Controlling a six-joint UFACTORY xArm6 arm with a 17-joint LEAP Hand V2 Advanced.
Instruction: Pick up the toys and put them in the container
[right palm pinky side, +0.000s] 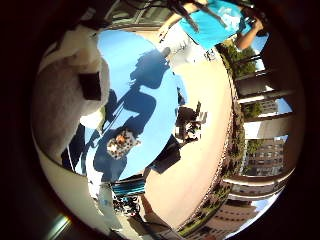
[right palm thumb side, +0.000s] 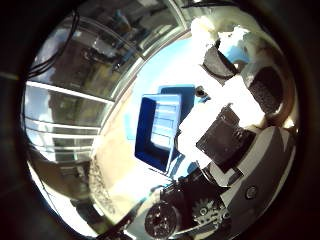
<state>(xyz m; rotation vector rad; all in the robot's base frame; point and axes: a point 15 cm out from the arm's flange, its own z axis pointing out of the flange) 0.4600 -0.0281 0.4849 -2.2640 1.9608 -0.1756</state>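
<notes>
A small spotted plush toy (right palm pinky side: 121, 143) lies on the blue table (right palm pinky side: 130, 65), well below the palm and inside the dark shadow the arm casts. A blue container (right palm thumb side: 156, 131) with ribbed walls stands on the same table, looking empty from here. My right hand (right palm thumb side: 235, 105) hangs above the table, its white fingers (right palm pinky side: 70, 95) with black pads spread and relaxed, nothing between them. Toy and container are both apart from the hand.
Dark equipment (right palm pinky side: 187, 124) sits at the table's edge beside pale paving (right palm pinky side: 200, 165). A teal striped object (right palm pinky side: 129, 187) lies past another edge. Glass walls and railings (right palm thumb side: 75, 95) rise on the container's side.
</notes>
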